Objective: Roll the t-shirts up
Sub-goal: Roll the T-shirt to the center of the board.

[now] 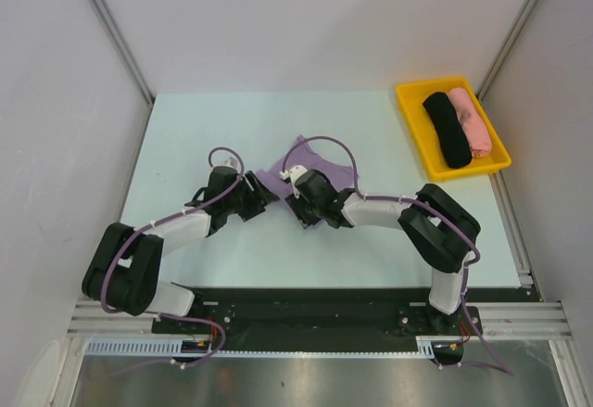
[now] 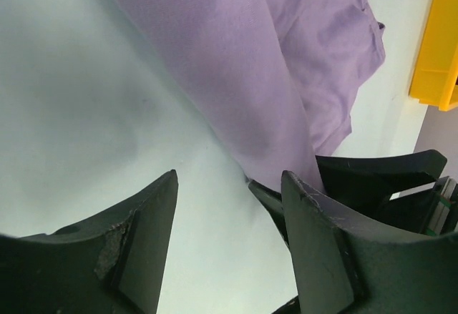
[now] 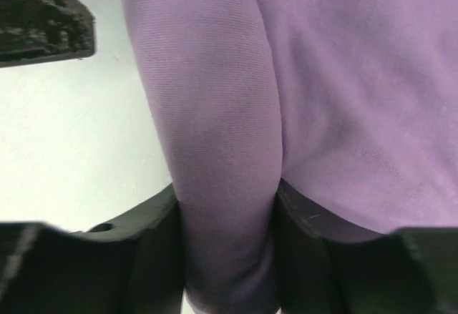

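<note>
While the right fingers (image 3: 139,260) clench a thick fold of the lavender t-shirt (image 3: 343,114), the left fingers (image 2: 136,257) stand spread with only table between them, just beside that same fold. Shirt lies bunched mid table (image 1: 185,138), at both arms' tips. Far right, well apart: yellow tray (image 1: 414,129) holding a rolled black t-shirt (image 1: 447,129) and a rolled pink t-shirt (image 1: 473,121), side by side, touching.

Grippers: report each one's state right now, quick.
Left gripper: open, nothing between its fingers.
Right gripper: shut on a fold of the lavender t-shirt.
</note>
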{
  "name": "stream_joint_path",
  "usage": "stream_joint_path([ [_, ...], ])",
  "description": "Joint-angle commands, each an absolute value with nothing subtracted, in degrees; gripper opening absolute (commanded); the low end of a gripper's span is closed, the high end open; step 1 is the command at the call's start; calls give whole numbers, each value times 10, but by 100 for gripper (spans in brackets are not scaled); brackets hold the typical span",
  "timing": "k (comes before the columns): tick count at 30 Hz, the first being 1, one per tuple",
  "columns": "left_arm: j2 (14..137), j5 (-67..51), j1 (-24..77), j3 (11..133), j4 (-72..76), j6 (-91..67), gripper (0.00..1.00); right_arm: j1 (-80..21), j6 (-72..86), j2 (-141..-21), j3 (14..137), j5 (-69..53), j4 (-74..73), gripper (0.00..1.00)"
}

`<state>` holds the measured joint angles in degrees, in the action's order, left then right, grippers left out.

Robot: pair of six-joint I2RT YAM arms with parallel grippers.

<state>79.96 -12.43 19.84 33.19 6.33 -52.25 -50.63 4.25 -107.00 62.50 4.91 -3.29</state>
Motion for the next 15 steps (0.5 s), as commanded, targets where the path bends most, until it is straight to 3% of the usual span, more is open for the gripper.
stream_joint_path([
  [1, 806, -126, 194, 339, 103, -534, 65, -501, 49, -1080, 625, -88, -52, 44],
  [6, 769, -103, 199, 315, 84, -535, 64, -484, 61, -1088, 625, -266, -40, 34],
  [15, 613, -53, 218, 230, 14, -567, 60, -477, 130, -1100, 600, -380, -6, 31],
])
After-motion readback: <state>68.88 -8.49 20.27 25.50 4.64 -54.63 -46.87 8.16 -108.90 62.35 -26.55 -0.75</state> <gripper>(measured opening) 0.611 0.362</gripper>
